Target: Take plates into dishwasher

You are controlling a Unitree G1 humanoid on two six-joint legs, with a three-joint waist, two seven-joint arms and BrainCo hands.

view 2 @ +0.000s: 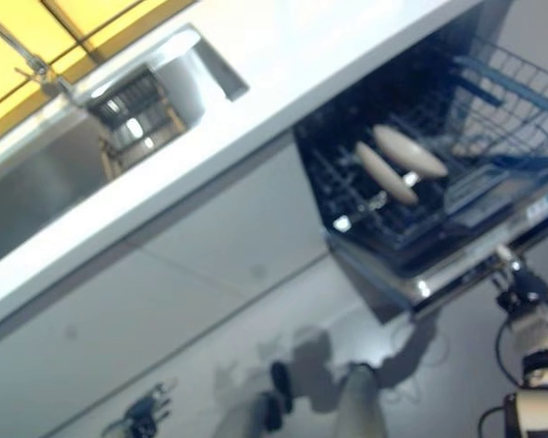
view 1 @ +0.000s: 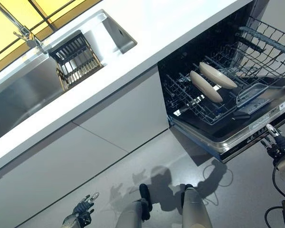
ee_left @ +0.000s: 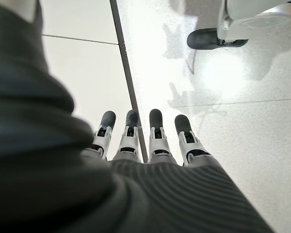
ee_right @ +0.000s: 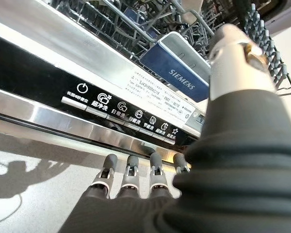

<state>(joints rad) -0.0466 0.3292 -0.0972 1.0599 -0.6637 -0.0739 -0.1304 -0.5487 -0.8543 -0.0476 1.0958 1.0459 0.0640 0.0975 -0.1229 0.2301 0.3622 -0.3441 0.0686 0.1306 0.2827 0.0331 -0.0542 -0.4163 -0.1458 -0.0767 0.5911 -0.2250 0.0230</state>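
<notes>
Two cream plates (view 1: 212, 81) stand on edge side by side in the lower rack (view 1: 199, 107) of the open dishwasher (view 1: 237, 135). My right hand (view 1: 277, 142) is just below the outer edge of the lowered door, fingers straight, their tips at the steel strip (ee_right: 111, 141) under the control panel; it holds nothing. My left hand (view 1: 81, 209) hangs low by the white cabinet fronts, fingers straight and empty, pointing at the floor (ee_left: 223, 97).
A steel sink (view 1: 33, 85) with a dark drying rack (view 1: 76, 58) and a tap (view 1: 23, 32) is set in the white counter (view 1: 147, 42) at left. The wire rack extends to the right of the plates. Grey floor (view 1: 147, 161) lies before the cabinets.
</notes>
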